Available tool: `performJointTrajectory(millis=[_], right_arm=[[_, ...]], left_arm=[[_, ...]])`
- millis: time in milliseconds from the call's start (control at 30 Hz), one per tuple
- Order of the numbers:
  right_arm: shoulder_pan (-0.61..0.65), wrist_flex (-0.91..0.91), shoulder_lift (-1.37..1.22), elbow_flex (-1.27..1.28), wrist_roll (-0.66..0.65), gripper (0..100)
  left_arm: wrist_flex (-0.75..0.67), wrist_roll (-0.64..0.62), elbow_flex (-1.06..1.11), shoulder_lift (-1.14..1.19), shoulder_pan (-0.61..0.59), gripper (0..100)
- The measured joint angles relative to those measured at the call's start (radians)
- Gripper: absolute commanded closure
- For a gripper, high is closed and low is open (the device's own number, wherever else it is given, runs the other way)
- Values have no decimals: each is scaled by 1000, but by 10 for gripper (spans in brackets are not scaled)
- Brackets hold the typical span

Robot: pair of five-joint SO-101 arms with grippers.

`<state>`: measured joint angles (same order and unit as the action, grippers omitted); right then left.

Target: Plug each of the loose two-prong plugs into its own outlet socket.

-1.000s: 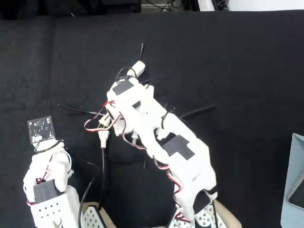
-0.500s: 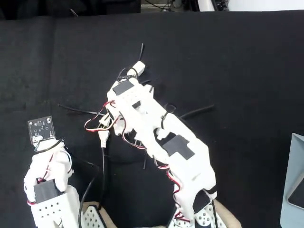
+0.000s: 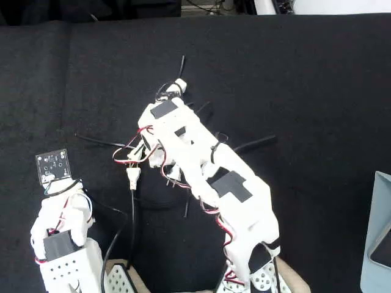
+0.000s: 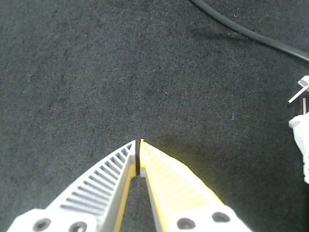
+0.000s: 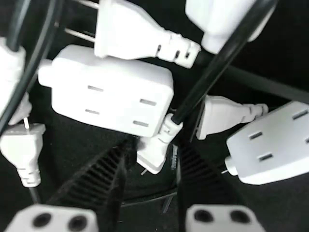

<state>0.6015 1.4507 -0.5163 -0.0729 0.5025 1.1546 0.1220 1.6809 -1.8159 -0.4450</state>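
A black cloth covered the table [image 3: 317, 91], and a strip of dim room clutter showed past its far edge. A grey-blue box [image 3: 379, 232] stood at the right edge.

The task's things lay heaped at the middle of the table, under the tip of the right arm [image 3: 211, 168]. All were white plastic, tangled with black cables [image 5: 217, 63].

Two outlet blocks could be counted in the right wrist view. The first block [image 5: 111, 99] was rounded, with four slots in two pairs. The second block [image 5: 270, 150], also slotted, lay close by. A further white body [image 5: 217, 19] showed at the view's top edge.

Four plugs lay loose there:
- a long plug [image 5: 140, 34] with two bare prongs, against the first block
- a side plug [image 5: 24, 145]
- a middle plug [image 5: 227, 116] between the blocks
- a small plug [image 5: 153, 157]

In the high view, another plug [image 3: 133, 177] lay just left of the arm; whether it was one of the four I could not tell.

The right gripper [image 5: 150, 147] had its black fingers [image 5: 111, 169] spread, with the small plug between them and a thin gap on each side. The left gripper [image 4: 139, 143] was closed on nothing, its tips meeting over bare cloth at the near left.
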Motion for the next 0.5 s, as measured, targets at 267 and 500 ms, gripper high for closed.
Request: performJointTrajectory(millis=[267, 500], right_arm=[[-2, 11, -104, -80, 0, 889], [-5, 74, -133, -150, 0, 982]], left_arm=[[0, 0, 0, 0, 0, 970], [0, 0, 0, 0, 0, 970]])
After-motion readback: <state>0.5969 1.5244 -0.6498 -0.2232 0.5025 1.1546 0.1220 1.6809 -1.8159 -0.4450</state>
